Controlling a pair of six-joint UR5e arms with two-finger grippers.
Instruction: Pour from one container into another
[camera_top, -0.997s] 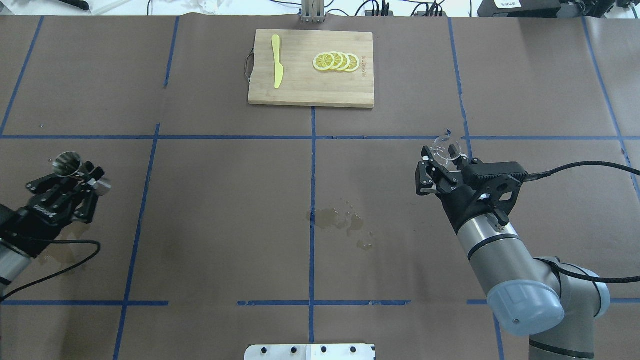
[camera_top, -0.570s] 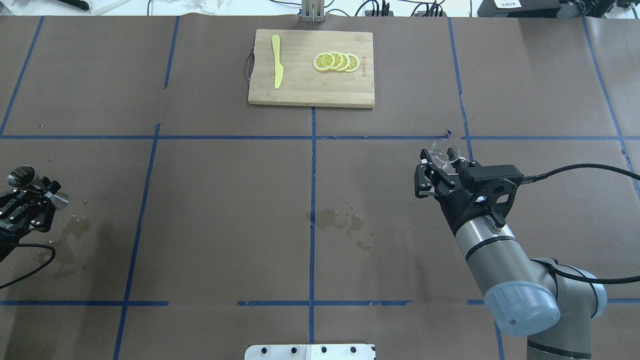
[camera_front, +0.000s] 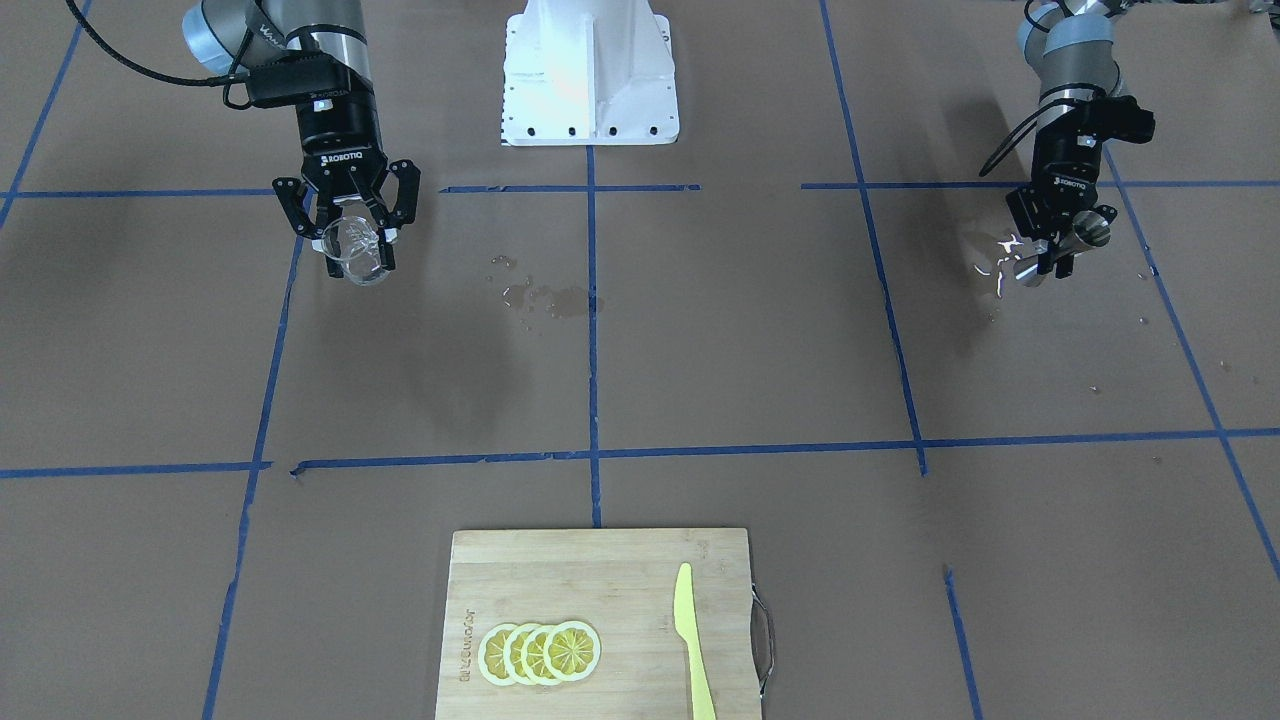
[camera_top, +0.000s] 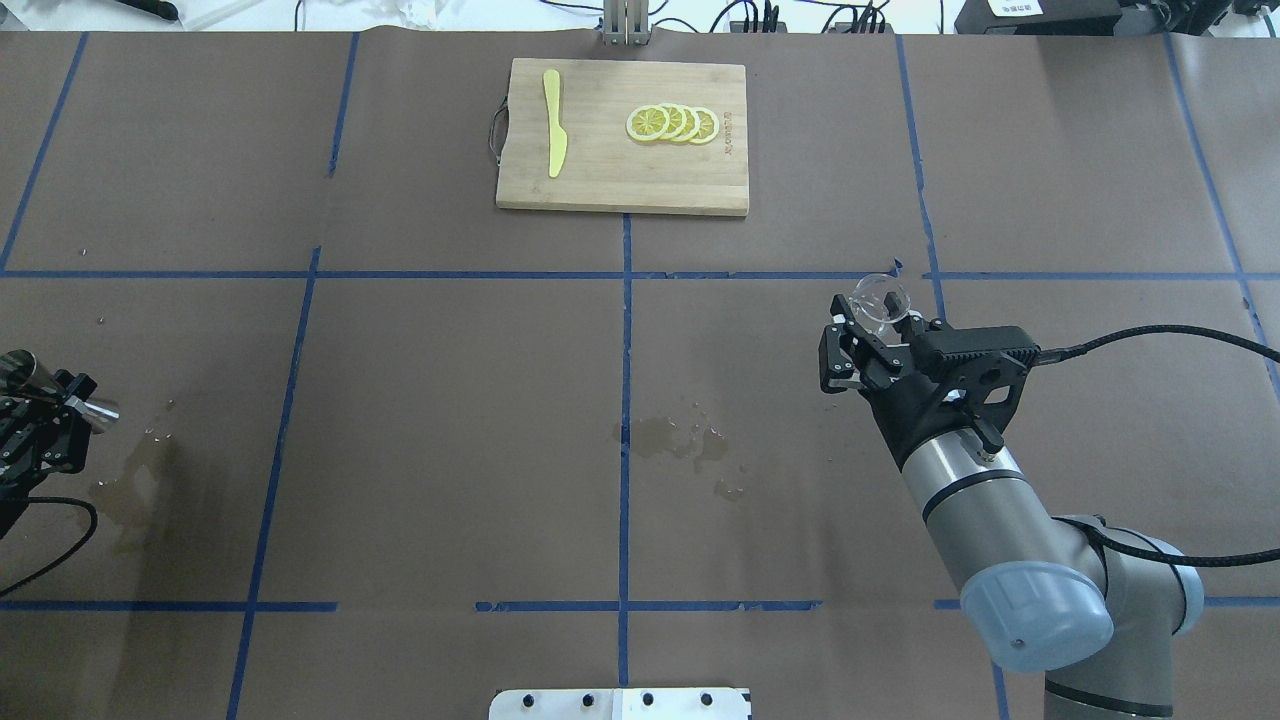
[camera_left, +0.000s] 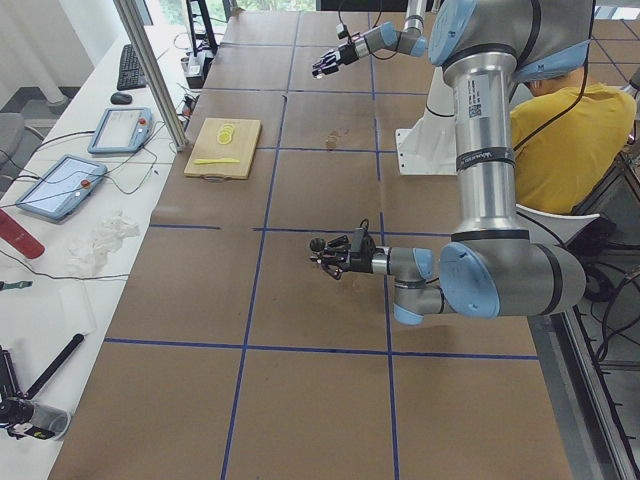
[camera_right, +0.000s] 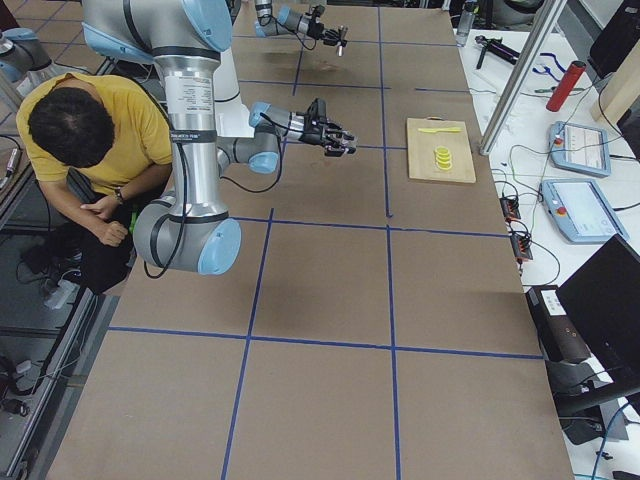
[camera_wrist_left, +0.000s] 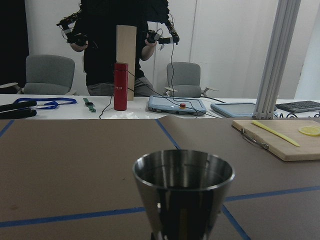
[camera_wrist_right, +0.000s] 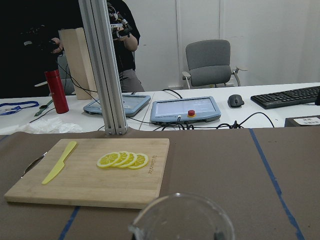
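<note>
The steel jigger (camera_top: 20, 368) hangs above the table's far left edge, with my left gripper (camera_top: 55, 392) shut on its waist. In the left wrist view the jigger (camera_wrist_left: 183, 190) stands upright, its wide cone open upward. The front-facing view shows that gripper (camera_front: 1055, 250) and the jigger (camera_front: 1090, 232) at right. The clear glass cup (camera_top: 882, 298) is lifted off the table right of centre, and my right gripper (camera_top: 872, 322) is shut on it. Only the cup's rim (camera_wrist_right: 182, 217) shows at the bottom of the right wrist view. The two containers are far apart.
A wooden cutting board (camera_top: 620, 185) at the far middle carries lemon slices (camera_top: 672, 123) and a yellow knife (camera_top: 553, 125). A puddle (camera_top: 680, 440) lies at the table's centre. A wet patch (camera_top: 140, 470) spreads below the left gripper. A person (camera_right: 85, 140) sits behind the robot.
My left arm has drawn back to the table's left edge with the jigger, uncovering the wet patch. My right gripper has shifted slightly left with the cup.
</note>
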